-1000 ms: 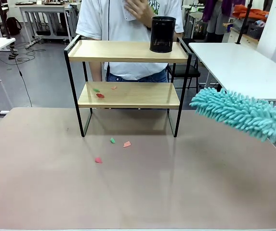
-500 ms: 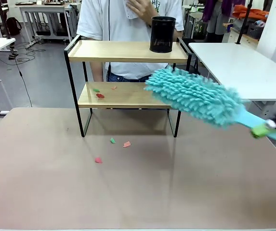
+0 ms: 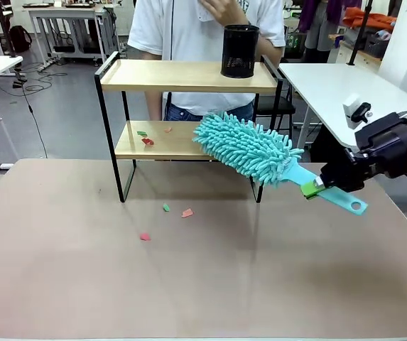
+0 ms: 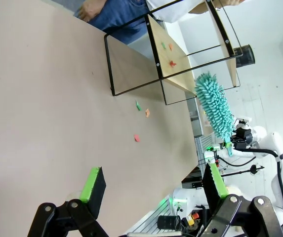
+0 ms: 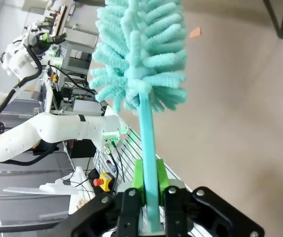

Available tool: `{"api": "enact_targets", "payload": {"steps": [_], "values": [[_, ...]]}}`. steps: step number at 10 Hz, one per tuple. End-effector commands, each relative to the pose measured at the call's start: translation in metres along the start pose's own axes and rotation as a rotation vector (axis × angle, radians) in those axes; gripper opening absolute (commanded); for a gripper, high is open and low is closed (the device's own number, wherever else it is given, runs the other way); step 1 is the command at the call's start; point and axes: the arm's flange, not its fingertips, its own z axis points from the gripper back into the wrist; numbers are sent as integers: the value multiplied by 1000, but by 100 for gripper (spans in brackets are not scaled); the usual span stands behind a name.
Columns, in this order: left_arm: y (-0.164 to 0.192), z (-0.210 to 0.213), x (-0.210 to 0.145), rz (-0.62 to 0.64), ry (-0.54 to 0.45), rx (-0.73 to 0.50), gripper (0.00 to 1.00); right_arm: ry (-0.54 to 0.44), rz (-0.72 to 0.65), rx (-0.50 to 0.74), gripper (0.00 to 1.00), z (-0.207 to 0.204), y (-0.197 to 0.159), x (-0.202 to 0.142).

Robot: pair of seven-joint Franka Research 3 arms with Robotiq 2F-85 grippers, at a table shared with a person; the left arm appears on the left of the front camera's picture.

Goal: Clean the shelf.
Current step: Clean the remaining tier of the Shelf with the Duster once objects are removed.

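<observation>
At 12 o'clock on the brown table [image 3: 203, 284], near its far edge: the shelf [image 3: 167, 75], upright on 4 thin black legs, 2 light wooden boards stacked in the frame. On the top board, toward its 3 o'clock end: a black mesh cup [image 3: 239, 50], upright. On the lower board, toward 9 o'clock: a few small paper scraps [image 3: 147, 141], red and green. On the table just at 6 o'clock from the shelf: 3 loose scraps [image 3: 187, 212]. Behind the shelf at 12 o'clock: a person [image 3: 203, 28] in a white shirt, 1 hand raised. Reaching in from 3 o'clock: the right gripper [image 3: 315, 189], green pads clamped on the flat handle of a teal duster [image 3: 246, 148], fluffy head aimed toward 10 o'clock and overlapping the 3 o'clock end of the lower board; touching the board or not, impossible to tell. Same grip from the right wrist: handle pinched between the fingers, head up at 12 o'clock. From the left wrist: the left gripper [image 4: 155, 180] above bare table, fingers spread wide with nothing between, shelf away at 1 o'clock.
</observation>
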Motion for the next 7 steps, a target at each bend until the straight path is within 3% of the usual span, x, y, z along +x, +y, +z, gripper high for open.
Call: {"api": "enact_targets", "payload": {"steps": [1, 3, 4, 7], "values": [[0, -1, 0, -22, -19, -24, 100, -21, 17, 3, 12, 8, 8, -1], [0, -1, 0, -22, -19, -24, 100, -2, 9, 1, 12, 3, 2, 0], [0, -1, 0, -22, -19, -24, 100, -54, -6, 1, 12, -6, 6, 6], [0, -1, 0, -22, -19, -24, 100, -78, -54, -97, 12, -42, 25, 54]]}}
